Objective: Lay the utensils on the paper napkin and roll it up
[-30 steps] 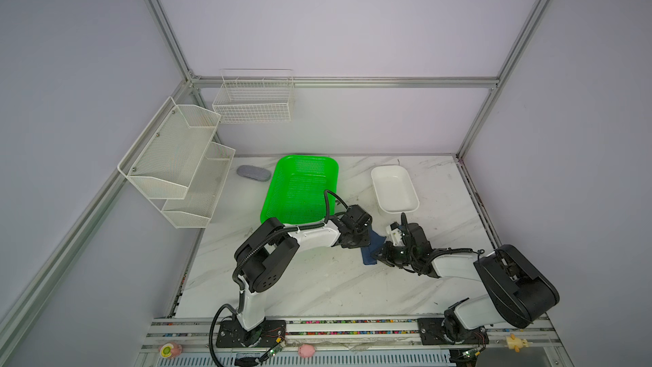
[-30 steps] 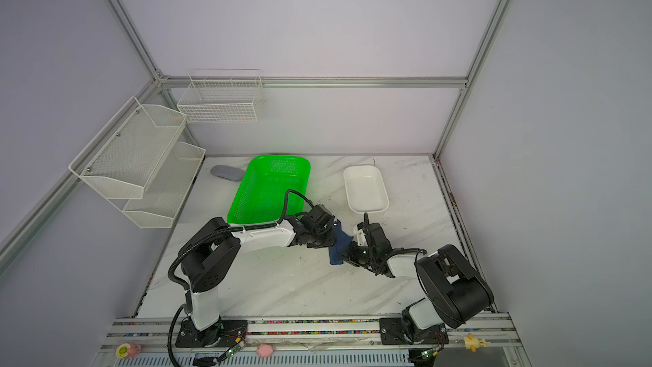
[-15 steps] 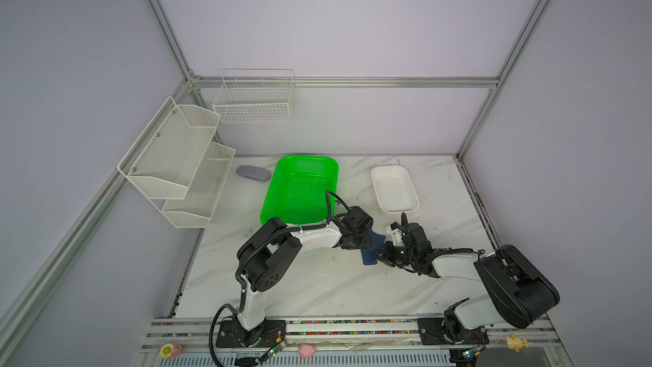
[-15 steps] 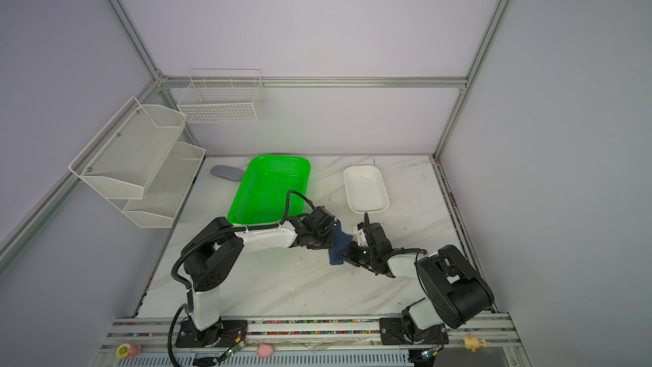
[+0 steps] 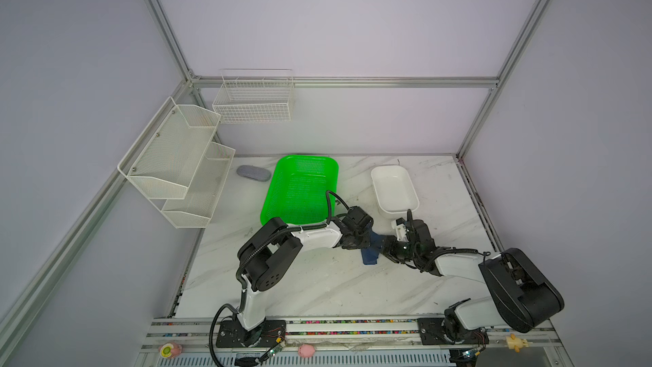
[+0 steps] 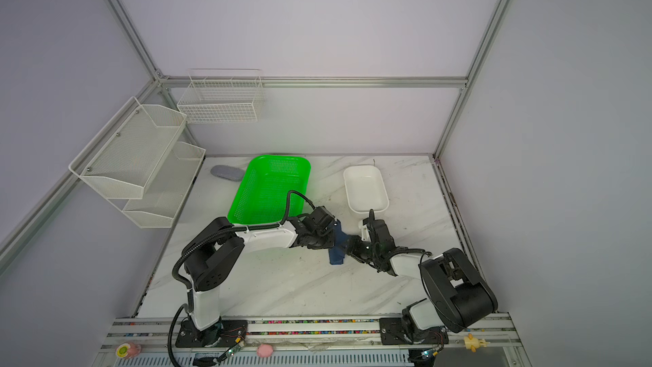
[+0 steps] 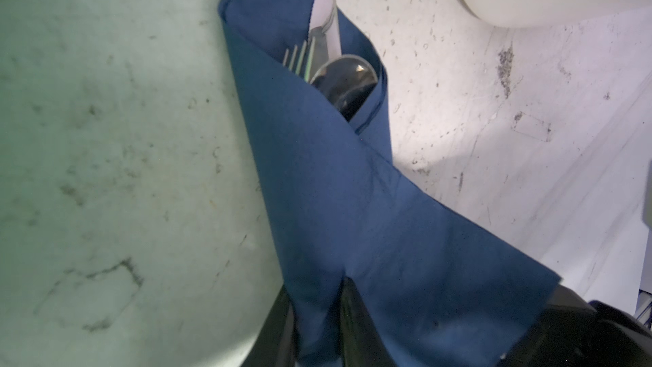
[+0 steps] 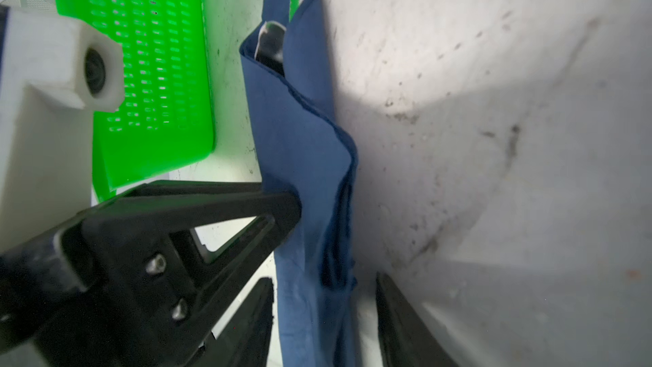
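In both top views the paper napkin lies as a narrow navy roll near the middle of the bench, just off the near right corner of the green basket and short of the near end of the white tray; there the two arms meet over it and hide most of it, and no metal shows; the left wrist view shows the open end of the roll, where the utensils poke out: a knife blade, fork tines and a spoon bowl; it also shows the left gripper pinching a fold of the napkin between closed fingers; the right wrist view shows the roll from its other side, with shiny ends peeping from the far opening beside the basket; there the right gripper stands with jaws parted around the napkin, one finger clear of it, while a finger of the left gripper presses the roll's side.
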